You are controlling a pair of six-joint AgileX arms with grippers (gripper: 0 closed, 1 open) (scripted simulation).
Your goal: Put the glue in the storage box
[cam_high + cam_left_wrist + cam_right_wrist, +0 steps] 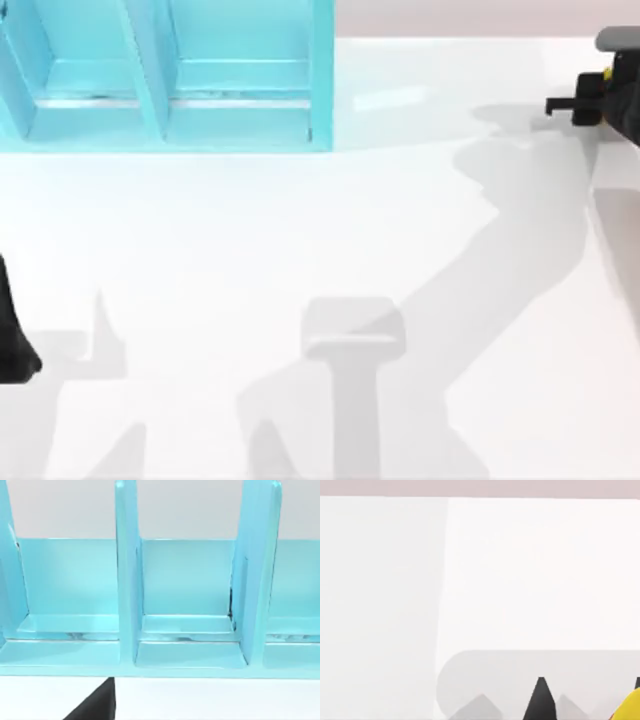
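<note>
The storage box (170, 80) stood well apart from my right gripper (590, 700). The glue (629, 707) showed as a yellow sliver beside one dark finger (540, 700); whether they clamped it, I couldn't tell. Judged step: securing the bottle, then carrying it boxward.

The storage box (170, 75) stands at the table's (330, 240) far left (upright dividers inside), right arm (600, 95) at the far right edge
</note>
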